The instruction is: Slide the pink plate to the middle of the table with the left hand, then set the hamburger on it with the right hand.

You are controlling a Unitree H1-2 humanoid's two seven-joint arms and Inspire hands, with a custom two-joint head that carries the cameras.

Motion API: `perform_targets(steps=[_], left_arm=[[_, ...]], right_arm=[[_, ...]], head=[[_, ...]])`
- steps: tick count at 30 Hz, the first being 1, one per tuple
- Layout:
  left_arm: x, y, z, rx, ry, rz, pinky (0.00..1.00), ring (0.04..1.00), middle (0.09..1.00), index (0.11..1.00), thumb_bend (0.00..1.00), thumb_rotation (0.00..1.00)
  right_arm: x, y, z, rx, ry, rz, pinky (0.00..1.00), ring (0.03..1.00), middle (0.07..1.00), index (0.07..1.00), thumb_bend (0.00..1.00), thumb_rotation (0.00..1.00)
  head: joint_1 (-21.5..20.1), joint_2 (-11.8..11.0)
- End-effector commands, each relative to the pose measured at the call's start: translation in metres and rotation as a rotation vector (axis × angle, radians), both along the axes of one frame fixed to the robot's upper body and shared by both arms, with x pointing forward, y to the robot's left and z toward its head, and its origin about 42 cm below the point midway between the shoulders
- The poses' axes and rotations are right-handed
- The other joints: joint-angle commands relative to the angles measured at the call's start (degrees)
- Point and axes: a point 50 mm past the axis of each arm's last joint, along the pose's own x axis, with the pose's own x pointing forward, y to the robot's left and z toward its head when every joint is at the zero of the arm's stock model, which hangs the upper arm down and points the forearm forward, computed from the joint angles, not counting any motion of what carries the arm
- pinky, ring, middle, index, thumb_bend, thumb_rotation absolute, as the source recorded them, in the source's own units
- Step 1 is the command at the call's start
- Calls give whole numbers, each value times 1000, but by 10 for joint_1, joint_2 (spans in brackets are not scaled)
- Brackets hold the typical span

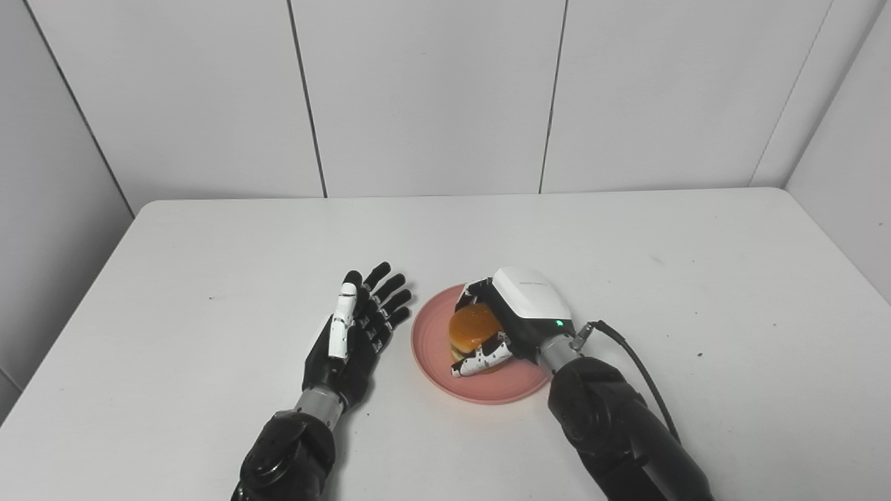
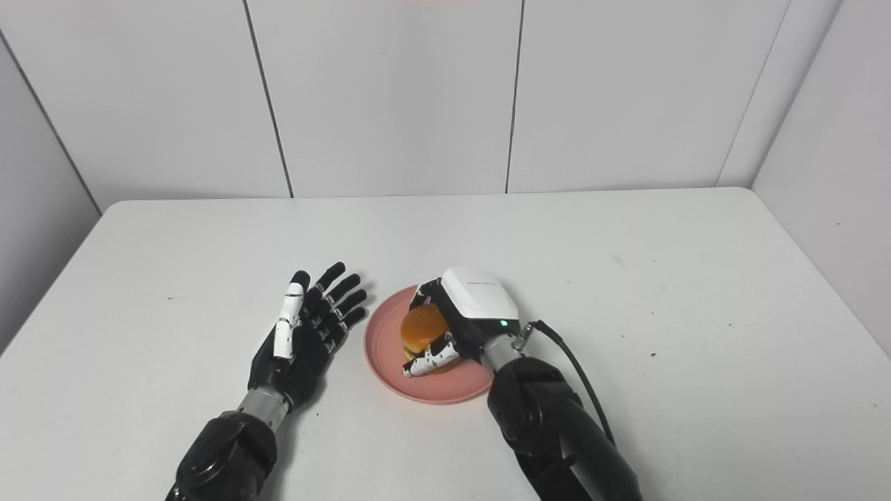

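Nearest me in the left eye view, my right hand [image 1: 511, 323] has its fingers [image 1: 480, 362] wrapped round the hamburger [image 1: 472, 328], orange bun glossy, over the pink plate [image 1: 431, 351]; whether it rests there I cannot tell. I should lower gently, then spread the fingers straight out so the bun does not tip.

From the right eye view, my left hand [image 2: 303, 337] lies on the bench [image 2: 626, 278] with fingers [image 2: 341, 292] apart, holding nothing, just left of the plate.
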Motion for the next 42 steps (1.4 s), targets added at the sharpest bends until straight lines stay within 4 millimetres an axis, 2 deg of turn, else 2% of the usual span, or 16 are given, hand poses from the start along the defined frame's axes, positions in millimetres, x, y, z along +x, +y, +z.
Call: perform_targets(steps=[1,10,15,16,18,20,24,35,42], left_arm=[[1,0,1,12,18,2,917,892,897,896,562,1000],[1,-1,1,8,18,0,916,891,899,897,565,1000],[1,-1,1,3,20,4,920,890,895,894,565,1000],[1,-1,1,2,21,4,916,889,894,894,563,1000],[1,-1,2,5,21,2,918,895,897,896,563,1000],[1,0,1,7,16,-2,925,905,903,901,562,1000],[1,0,1,8,17,0,926,911,908,898,567,1000],[2,0,1,11,8,-1,918,917,908,891,571,1000],[2,2,0,10,8,-7,923,917,906,898,575,1000]], right_arm=[[4,1,15,-5,-71,15,226,322,425,490,505,132],[1,1,15,-24,-94,26,206,303,411,489,506,146],[-1,0,18,-81,-116,27,346,497,620,495,511,168],[-1,0,18,-88,-117,27,393,574,695,635,626,358],[-2,0,20,-89,-126,28,431,630,750,733,694,486],[-3,0,22,-86,-138,27,467,666,794,800,735,580],[-3,1,25,-69,-161,30,508,691,826,861,782,714],[-4,0,35,-36,-201,35,566,704,818,869,806,732],[-7,-1,46,-4,-246,42,560,698,816,875,845,759]], head=[[0,0],[-1,0],[-2,0],[-2,0],[-2,0],[-3,0],[-3,-1],[-5,-1],[-8,-3]])
